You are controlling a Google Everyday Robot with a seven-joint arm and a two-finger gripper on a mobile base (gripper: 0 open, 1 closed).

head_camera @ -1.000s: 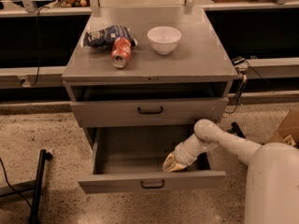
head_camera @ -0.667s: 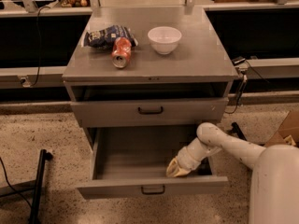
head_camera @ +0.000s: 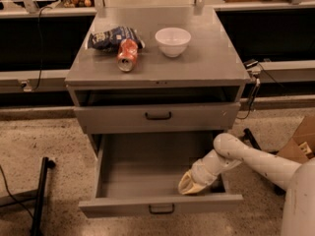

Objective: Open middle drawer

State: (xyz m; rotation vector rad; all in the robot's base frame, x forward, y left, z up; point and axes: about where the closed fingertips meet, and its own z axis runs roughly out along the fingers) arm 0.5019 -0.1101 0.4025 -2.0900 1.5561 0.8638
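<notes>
The middle drawer (head_camera: pixel 118 206) of the grey metal cabinet (head_camera: pixel 206 68) is pulled far out toward me. Its shallow grey inside shows and holds nothing but my gripper. Its small black bar handle (head_camera: pixel 161 209) sits at the centre of the flat front. My gripper (head_camera: pixel 188 185), cream-coloured at the end of the white arm (head_camera: pixel 246 156), reaches down into the drawer at its right front corner, just behind the front panel. The taller-fronted drawer (head_camera: pixel 98 119) above, with the wider black handle (head_camera: pixel 158 115), is shut. The lowest drawer is hidden under the open one.
On the cabinet top lie a white bowl (head_camera: pixel 173 41), a crushed red can (head_camera: pixel 127 56) and a blue snack bag (head_camera: pixel 110 37). A cardboard box (head_camera: pixel 301 137) stands on the floor at the right. A black stand leg (head_camera: pixel 42 191) is at the left.
The middle drawer has slid further out toward me. My gripper has moved out with it, staying at the drawer's right front.
</notes>
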